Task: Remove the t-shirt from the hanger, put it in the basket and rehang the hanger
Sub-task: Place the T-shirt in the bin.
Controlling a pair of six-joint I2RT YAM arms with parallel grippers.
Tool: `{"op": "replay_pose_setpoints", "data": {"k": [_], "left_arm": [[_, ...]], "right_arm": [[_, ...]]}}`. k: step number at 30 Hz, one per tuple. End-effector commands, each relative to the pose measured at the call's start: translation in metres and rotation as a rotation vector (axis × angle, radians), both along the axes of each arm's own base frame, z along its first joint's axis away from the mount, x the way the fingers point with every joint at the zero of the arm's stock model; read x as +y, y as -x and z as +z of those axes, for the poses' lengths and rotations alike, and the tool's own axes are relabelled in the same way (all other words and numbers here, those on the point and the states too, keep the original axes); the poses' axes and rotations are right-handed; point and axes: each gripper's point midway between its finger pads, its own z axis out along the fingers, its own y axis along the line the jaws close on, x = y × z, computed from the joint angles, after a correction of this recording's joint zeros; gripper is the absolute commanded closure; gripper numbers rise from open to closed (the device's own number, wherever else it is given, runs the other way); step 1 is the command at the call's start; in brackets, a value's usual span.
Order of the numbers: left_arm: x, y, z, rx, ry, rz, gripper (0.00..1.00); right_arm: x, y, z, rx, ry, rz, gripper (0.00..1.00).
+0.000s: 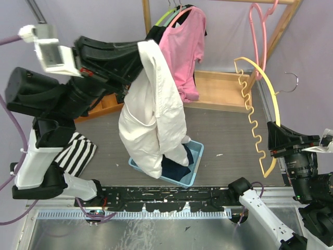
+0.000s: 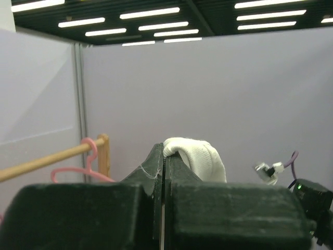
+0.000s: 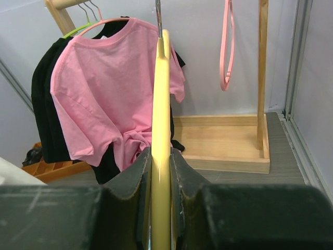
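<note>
holding the white t-shirt (image 1: 153, 125) up high, my left end effector (image 1: 136, 52) is pinched fully closed on a fold of it, and the cloth drapes down over the blue bin (image 1: 195, 167). my right end effector (image 1: 277, 139) clamps the bare yellow hanger (image 1: 254, 120), well apart on the right. removal looks done to me; only setting things down seems left.

This is looking like a robotics lab cell. Strip lights (image 2: 151, 13) are glowing overhead and plain lilac partition panels (image 2: 208, 104) are enclosing the counter (image 1: 223, 135). A wooden clothes rack (image 3: 263, 73) is standing on it, facing two bolted-down robot arms (image 1: 47, 130).
</note>
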Motion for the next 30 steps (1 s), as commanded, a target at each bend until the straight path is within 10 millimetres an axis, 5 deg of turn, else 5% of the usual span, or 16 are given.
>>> {"op": "replay_pose_setpoints", "data": {"k": [1,10,19,30], "left_arm": [[-0.028,-0.037,-0.051,0.12,-0.094,0.107,1.0],[-0.064,-0.078,-0.171,0.306,-0.309,0.221,1.0],[-0.065,-0.07,-0.251,0.403,-0.462,0.278,1.0],[-0.039,-0.042,-0.341,0.593,-0.681,0.309,1.0]], "right_arm": [[0.002,0.002,0.024,-0.077,-0.048,0.017,0.99],[0.0,-0.001,0.013,-0.056,-0.041,-0.003,0.99],[0.002,-0.007,0.007,-0.044,-0.029,-0.009,0.99],[0.011,-0.022,0.001,-0.03,-0.023,0.002,0.99]]}}
